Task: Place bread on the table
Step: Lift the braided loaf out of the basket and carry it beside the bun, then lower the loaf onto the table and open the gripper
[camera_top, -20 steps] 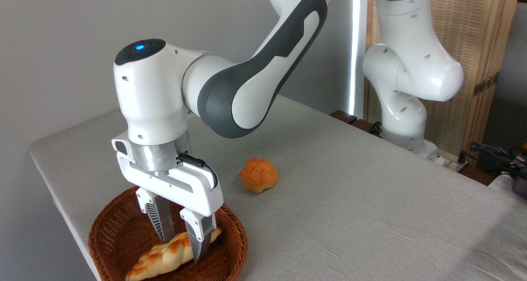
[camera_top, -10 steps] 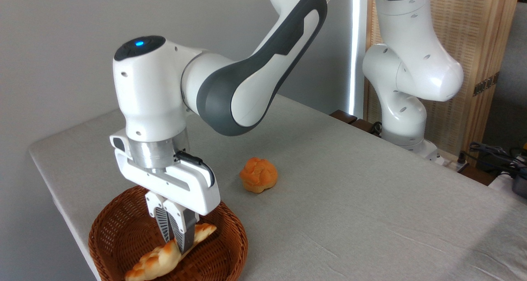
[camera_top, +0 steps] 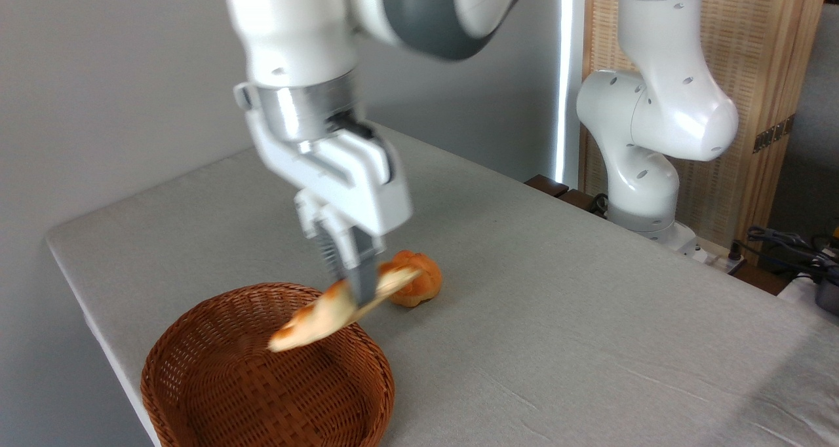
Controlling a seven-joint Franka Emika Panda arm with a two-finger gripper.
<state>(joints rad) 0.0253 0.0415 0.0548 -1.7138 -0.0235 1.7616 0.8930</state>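
Observation:
The bread (camera_top: 314, 319), a long pale golden braided loaf, hangs tilted in the air above the far right rim of the basket (camera_top: 196, 394), its left end lower. My gripper (camera_top: 359, 296) is shut on the loaf right of its middle, fingers pointing down. The image is motion-blurred around the hand and loaf. The table (camera_top: 557, 303), covered in light grey cloth, spreads out below and to the right.
A small round orange bun (camera_top: 419, 283) sits on the cloth just behind the loaf's raised right end. The brown wicker basket stands near the table's front left edge. The arm's base (camera_top: 645, 204) is at the table's far right side, with cables beyond.
The gripper closed on the bread inside the basket, then rose and moved right, lifting the loaf out. The basket now holds nothing.

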